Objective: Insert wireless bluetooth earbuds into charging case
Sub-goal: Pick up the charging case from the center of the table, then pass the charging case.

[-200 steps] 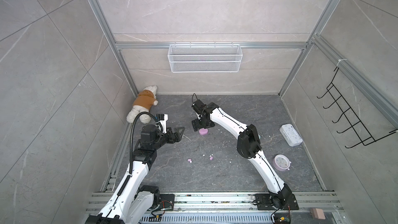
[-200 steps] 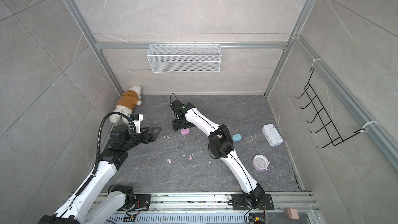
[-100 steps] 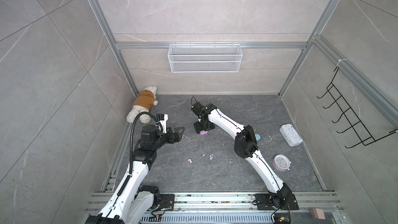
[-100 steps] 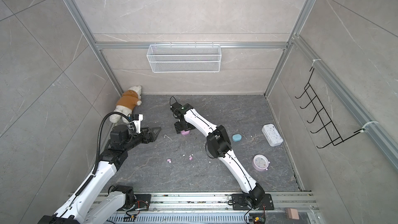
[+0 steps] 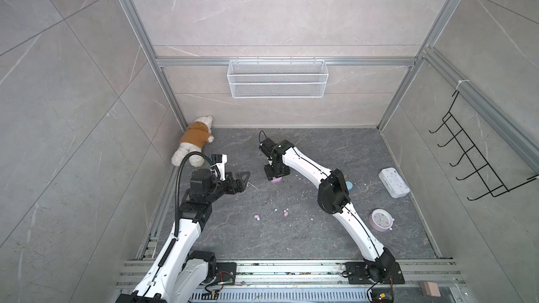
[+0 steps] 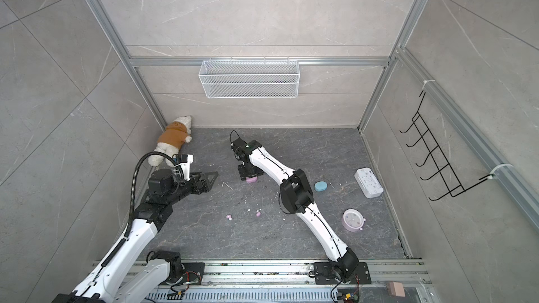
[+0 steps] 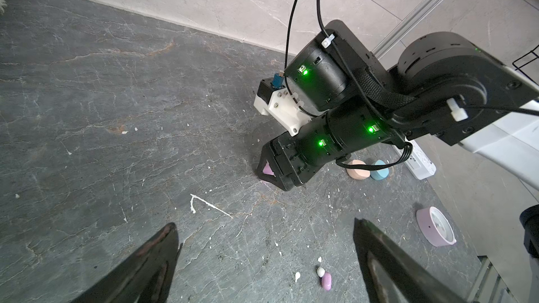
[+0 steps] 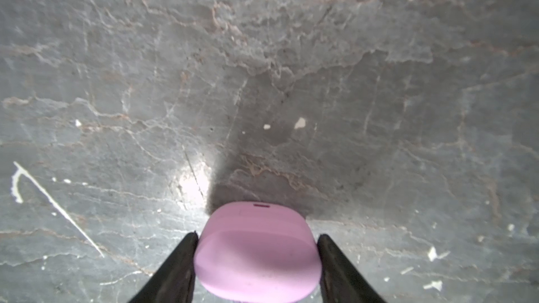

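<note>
Right gripper (image 8: 256, 235): jaws narrower than a second ago, now pinching lilac charging case (image 8: 256, 257) on floor (image 8: 262, 83). Left gripper (image 7: 264, 222): wide, empty. I log lilac earbuds (image 5: 257, 217) loose, well apart; insertion pending.

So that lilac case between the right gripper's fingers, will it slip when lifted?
Possibly: the lilac case looks smooth and rounded, and the right gripper meets only its curved sides. It looks rigid, so it probably won't deform.

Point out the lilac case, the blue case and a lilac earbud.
lilac case (image 8: 256, 252), right wrist view, middle of its rounded top face.
blue case (image 6: 320, 186), in a top view, centre of its top.
lilac earbud (image 7: 326, 281), left wrist view, middle of its body.
</note>
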